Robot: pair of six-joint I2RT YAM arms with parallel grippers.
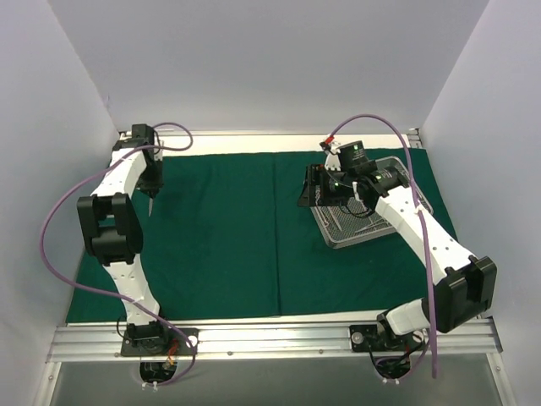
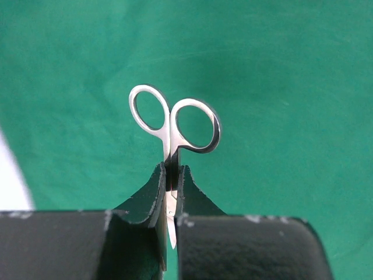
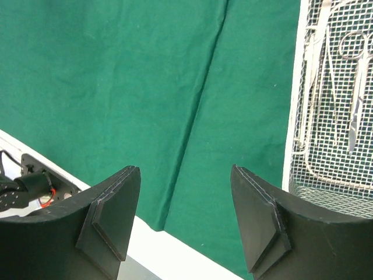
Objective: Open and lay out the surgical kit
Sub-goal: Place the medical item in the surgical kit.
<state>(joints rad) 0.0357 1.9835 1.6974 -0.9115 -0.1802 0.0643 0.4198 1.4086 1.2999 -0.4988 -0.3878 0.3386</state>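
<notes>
The dark green drape (image 1: 228, 245) lies spread flat over the table, with a fold line down its middle. My left gripper (image 1: 150, 196) hangs over the drape's far left part, shut on a small pair of steel scissors (image 2: 175, 125). The scissors' finger rings stick out beyond the pads and the blade tip shows between them. The silver wire-mesh tray (image 1: 359, 230) sits on the drape at the right. It holds several thin steel instruments, among them scissors (image 3: 355, 87) and forceps (image 3: 317, 70). My right gripper (image 1: 311, 188) is open and empty, above the drape just left of the tray (image 3: 294, 105).
White walls enclose the table on the left, back and right. A metal rail (image 1: 270, 338) with both arm bases runs along the near edge. A strip of bare white table (image 3: 175, 251) shows beyond the drape's edge in the right wrist view.
</notes>
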